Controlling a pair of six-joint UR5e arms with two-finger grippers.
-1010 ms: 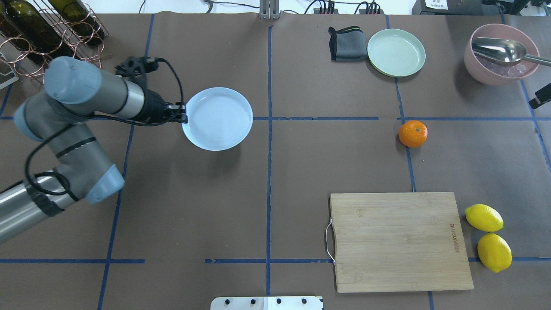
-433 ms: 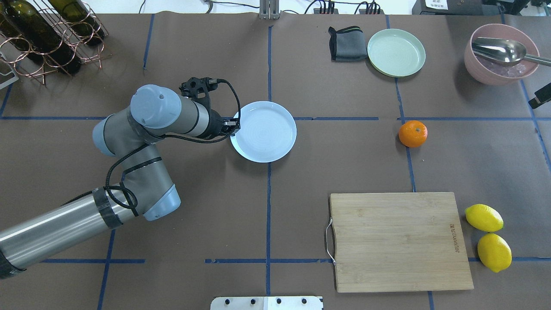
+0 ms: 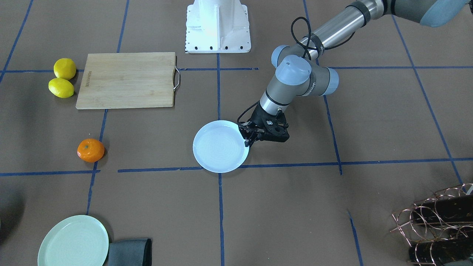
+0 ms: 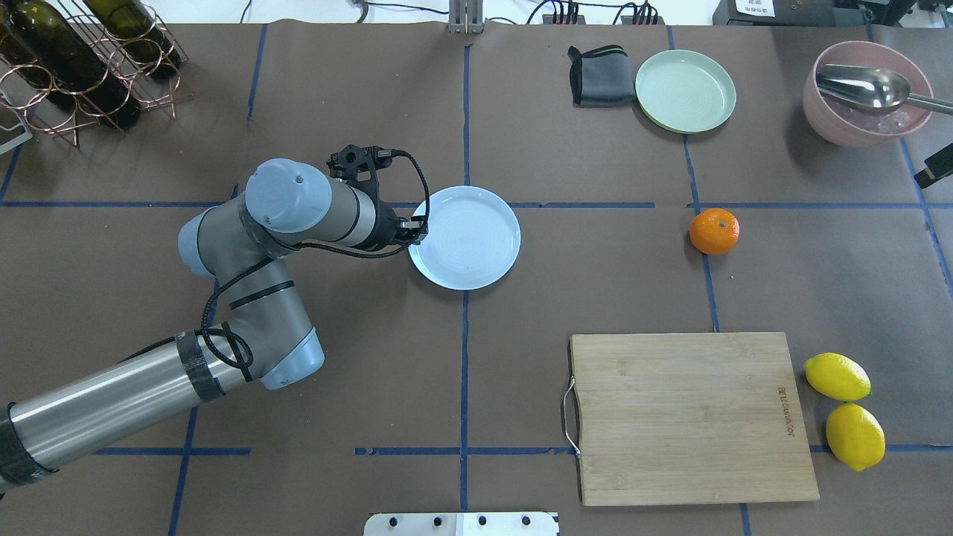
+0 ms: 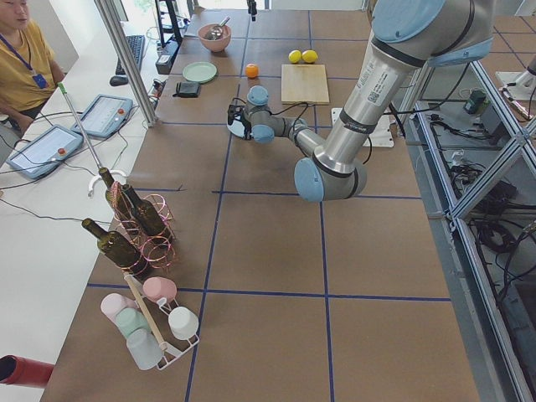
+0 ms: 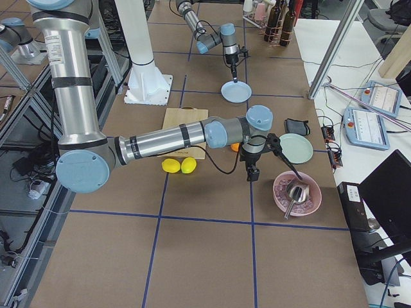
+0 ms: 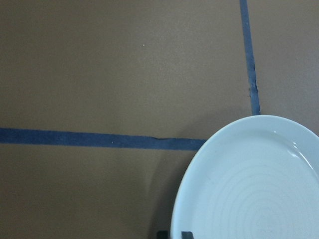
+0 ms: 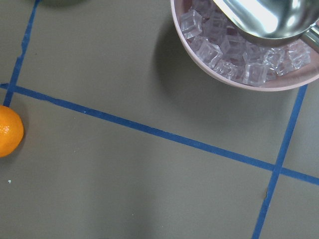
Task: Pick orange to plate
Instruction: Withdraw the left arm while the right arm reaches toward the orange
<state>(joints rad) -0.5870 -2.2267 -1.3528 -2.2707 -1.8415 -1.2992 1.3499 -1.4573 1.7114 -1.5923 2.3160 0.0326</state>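
Black left gripper [image 4: 415, 228] opening, letting go of the left rim of the white plate [image 4: 469, 246], at table centre by the tape cross. Orange [image 4: 714, 231] well apart to the right, on bare paper, untouched. Right gripper [image 6: 252, 172] between orange and pink bowl [image 4: 819, 123]; open or closed, cannot tell. Not picked, not placed: grab and drop onto plate both left.

Glossy glazed plate [image 4: 465, 238] w/ ringed face, matt brown paper [image 4: 350, 357]; bare-wood board [image 4: 692, 417], polished metal spoon [image 4: 871, 88], dimpled-skin orange [image 4: 714, 231].
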